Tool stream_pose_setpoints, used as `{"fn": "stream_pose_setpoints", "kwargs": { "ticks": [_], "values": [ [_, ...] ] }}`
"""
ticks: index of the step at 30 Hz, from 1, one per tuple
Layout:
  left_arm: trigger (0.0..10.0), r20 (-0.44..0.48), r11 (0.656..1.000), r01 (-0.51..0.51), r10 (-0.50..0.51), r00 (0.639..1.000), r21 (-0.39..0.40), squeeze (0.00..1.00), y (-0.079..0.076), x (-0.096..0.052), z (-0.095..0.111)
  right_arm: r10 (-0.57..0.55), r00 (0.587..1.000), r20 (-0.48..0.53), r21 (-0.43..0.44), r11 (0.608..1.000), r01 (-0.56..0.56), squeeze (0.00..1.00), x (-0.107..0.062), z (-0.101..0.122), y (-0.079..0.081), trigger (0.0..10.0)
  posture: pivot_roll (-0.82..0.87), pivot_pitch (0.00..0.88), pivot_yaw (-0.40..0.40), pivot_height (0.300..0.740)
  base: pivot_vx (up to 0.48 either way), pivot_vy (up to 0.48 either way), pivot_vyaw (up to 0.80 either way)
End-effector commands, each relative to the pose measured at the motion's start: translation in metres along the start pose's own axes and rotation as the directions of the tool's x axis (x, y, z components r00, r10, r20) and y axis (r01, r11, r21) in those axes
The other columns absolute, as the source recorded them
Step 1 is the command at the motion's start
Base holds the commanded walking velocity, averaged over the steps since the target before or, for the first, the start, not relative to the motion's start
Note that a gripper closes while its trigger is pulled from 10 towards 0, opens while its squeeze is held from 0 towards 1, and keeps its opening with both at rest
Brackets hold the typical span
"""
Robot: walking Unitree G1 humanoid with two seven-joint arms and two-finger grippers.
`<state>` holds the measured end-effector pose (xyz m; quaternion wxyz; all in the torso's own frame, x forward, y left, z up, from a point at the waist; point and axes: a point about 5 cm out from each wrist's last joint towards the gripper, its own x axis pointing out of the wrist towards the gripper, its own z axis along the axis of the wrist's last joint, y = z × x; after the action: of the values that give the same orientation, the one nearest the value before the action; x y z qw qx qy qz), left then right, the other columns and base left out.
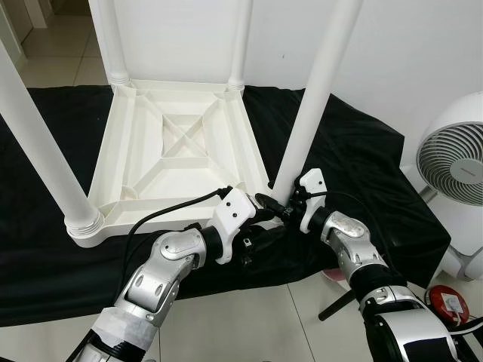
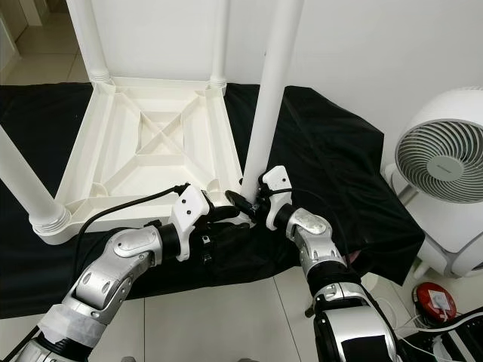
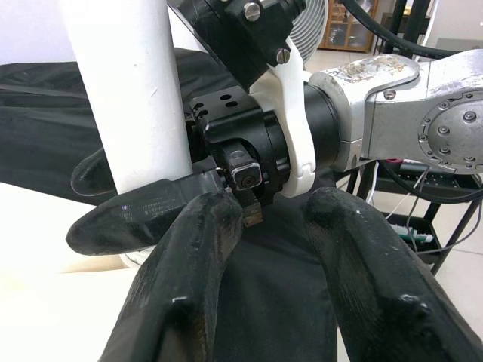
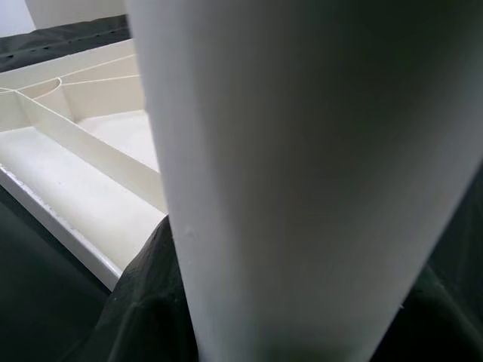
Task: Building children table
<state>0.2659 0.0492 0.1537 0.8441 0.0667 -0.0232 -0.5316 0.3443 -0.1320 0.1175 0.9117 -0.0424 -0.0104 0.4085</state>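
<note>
Left eye view. White plastic square tabletop [image 1: 177, 147], upside down on a black cloth [image 1: 362, 151] spread over a table, ribbed underside up so the corner sockets face upward. Three white round plastic legs stand in their corners: near-left leg [image 1: 38, 151], far-left leg [image 1: 109, 38], far-right leg [image 1: 241, 41]. The fourth white leg [image 1: 317, 90] leans slightly, its foot at the near-right corner; judged not yet fully seated. The right gripper [image 1: 278, 207] sits at this leg's base, apparently clamped round it to steady or turn it into the socket. The left gripper [image 1: 253, 226] lies just beside, low against the same corner. White round fan [image 1: 453, 162] stands off the cloth by the wall.

Right eye view. Same layout. Right gripper against the foot of the leaning leg; left gripper immediately next to it, near the tabletop edge, probably bracing.

Left wrist view. The left gripper's black fingers [image 3: 189, 286] are spread with nothing between them. Ahead, one of the right gripper's fingers presses against the leg's surface.

Right wrist view. Leg surface very close to the lens, consistent with a grip on it; tabletop ribs and cloth behind.
</note>
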Motion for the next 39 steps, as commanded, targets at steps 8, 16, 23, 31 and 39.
{"fn": "stream_pose_setpoints", "kwargs": {
  "ticks": [8,16,23,31,39],
  "values": [
    [10.0,0.016,1.0,-0.011,0.011,1.0,0.002,0.0,-0.001,0.002,0.004,-0.004,0.999,-0.048,0.014,1.0,0.005,0.0,-0.001,-0.013,0.009,6.4,-0.04,0.0,-0.088,0.74,0.0,0.0,0.0],
    [10.0,0.016,1.0,-0.001,0.001,1.0,0.0,0.0,-0.003,0.002,0.004,-0.215,0.972,-0.091,-0.032,0.977,0.213,0.0,0.004,-0.017,0.013,10.0,-0.05,0.0,-0.079,0.74,0.0,0.0,0.0],
    [10.0,0.015,1.0,0.007,-0.007,1.0,0.0,0.0,-0.003,0.003,0.004,-0.449,0.889,-0.089,0.068,0.888,0.455,0.0,0.013,-0.012,0.015,10.0,-0.05,0.0,-0.079,0.74,0.0,0.0,0.0],
    [10.0,0.014,1.0,0.009,-0.009,1.0,0.006,0.0,-0.001,0.004,0.004,-0.651,0.753,-0.094,0.096,0.747,0.658,0.0,0.02,-0.009,0.026,10.0,-0.05,0.0,-0.083,0.74,0.0,0.0,0.0],
    [10.0,0.015,1.0,0.002,-0.002,1.0,0.0,0.0,-0.003,0.003,0.004,-0.65,0.76,-0.008,0.13,0.753,0.645,0.25,0.027,0.007,0.036,10.0,-0.05,0.0,-0.088,0.74,0.0,0.0,0.0]
  ]
}}
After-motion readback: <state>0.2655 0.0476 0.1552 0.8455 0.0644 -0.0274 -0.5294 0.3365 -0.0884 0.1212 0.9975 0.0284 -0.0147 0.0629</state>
